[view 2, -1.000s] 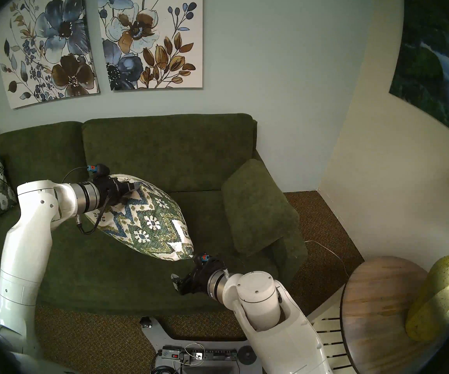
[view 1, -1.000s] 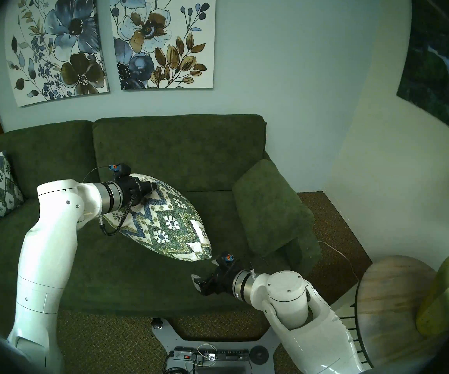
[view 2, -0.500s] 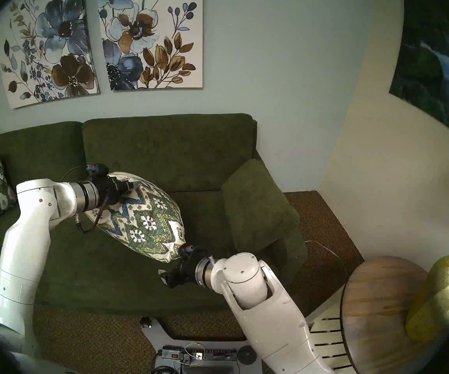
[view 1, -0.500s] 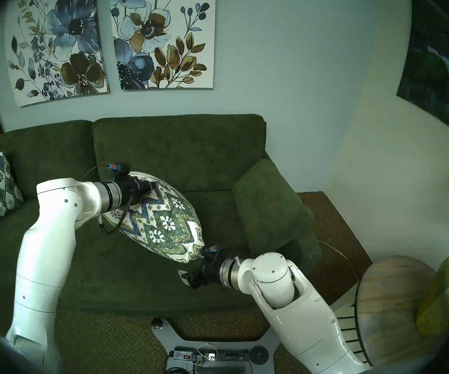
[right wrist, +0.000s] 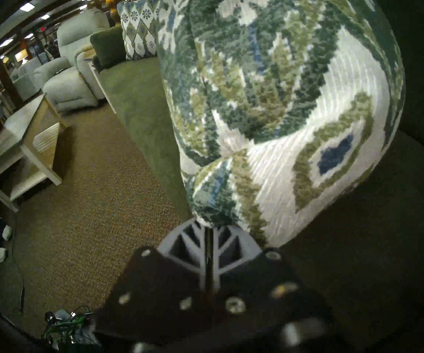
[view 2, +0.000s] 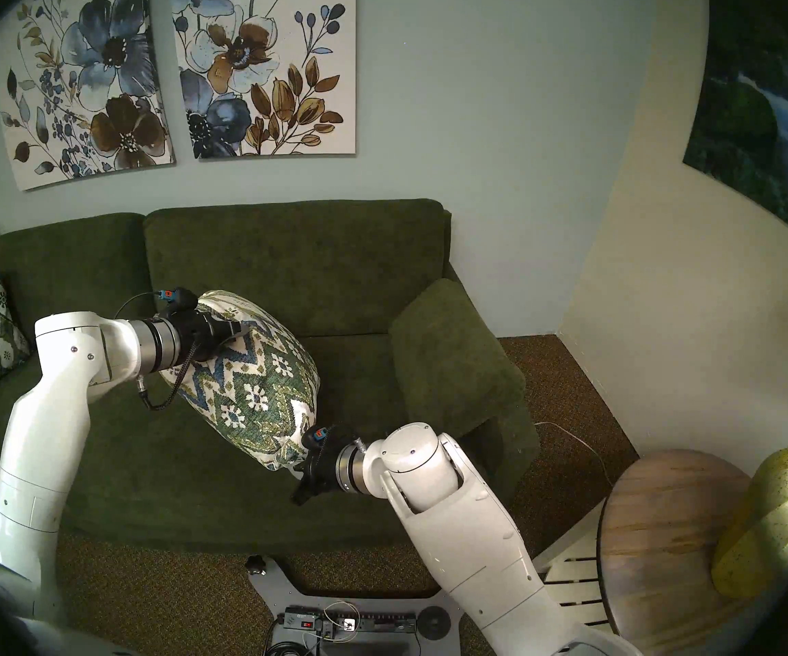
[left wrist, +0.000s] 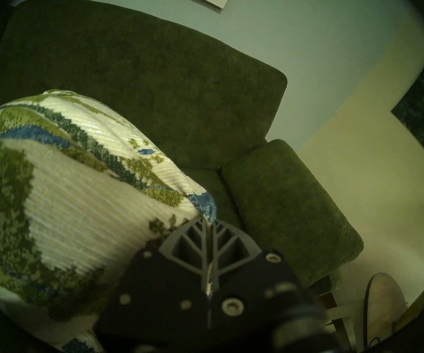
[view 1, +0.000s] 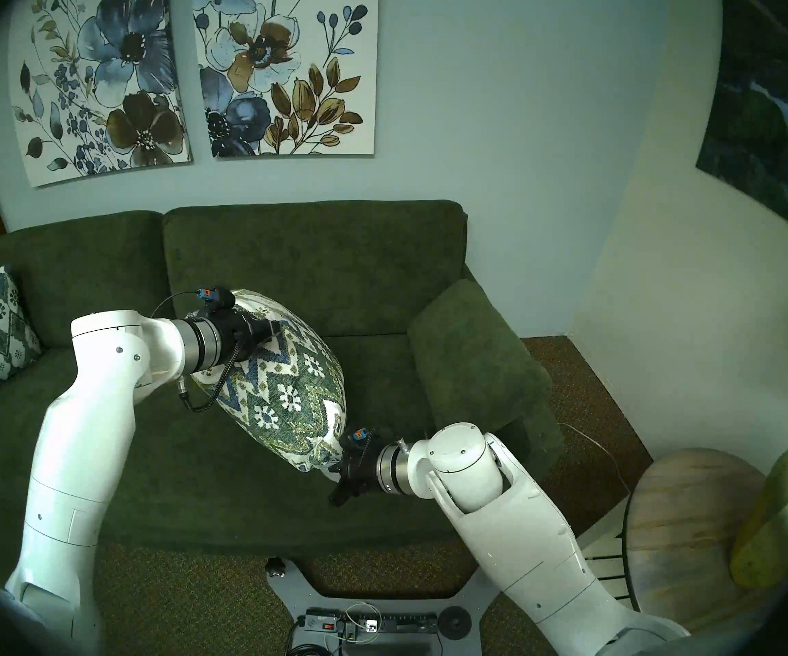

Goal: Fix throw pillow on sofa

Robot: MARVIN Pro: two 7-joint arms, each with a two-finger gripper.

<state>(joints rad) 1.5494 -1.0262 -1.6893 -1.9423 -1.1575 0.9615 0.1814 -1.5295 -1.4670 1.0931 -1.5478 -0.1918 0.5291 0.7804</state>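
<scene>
Bulging, the plump woven throw pillow point(view 1: 283, 385) hangs over the nubby sofa point(view 1: 316, 262).

**A showroom corner with floral art and a speckled carpet**

The back wall point(view 1: 501, 120) is pale blue-grey and meets a cream side wall point(view 1: 676, 309) at the right. Two floral canvases point(view 1: 283, 68) hang side by side on the blue wall, painted with blue and brown flowers. A dark waterfall picture point(view 1: 771, 134) hangs on the cream wall. The floor is brown speckled carpet point(view 1: 586, 394), lit dimly. At the lower right stands a round wooden side table point(view 1: 685, 546) bearing a glossy yellow-green lamp base point(view 1: 785, 513). The right wrist view shows more of the room: a pale wooden coffee table point(right wrist: 25, 146) on the carpet, grey recliners point(right wrist: 65, 87) beyond it, and bright ceiling lights point(right wrist: 27, 6).
</scene>
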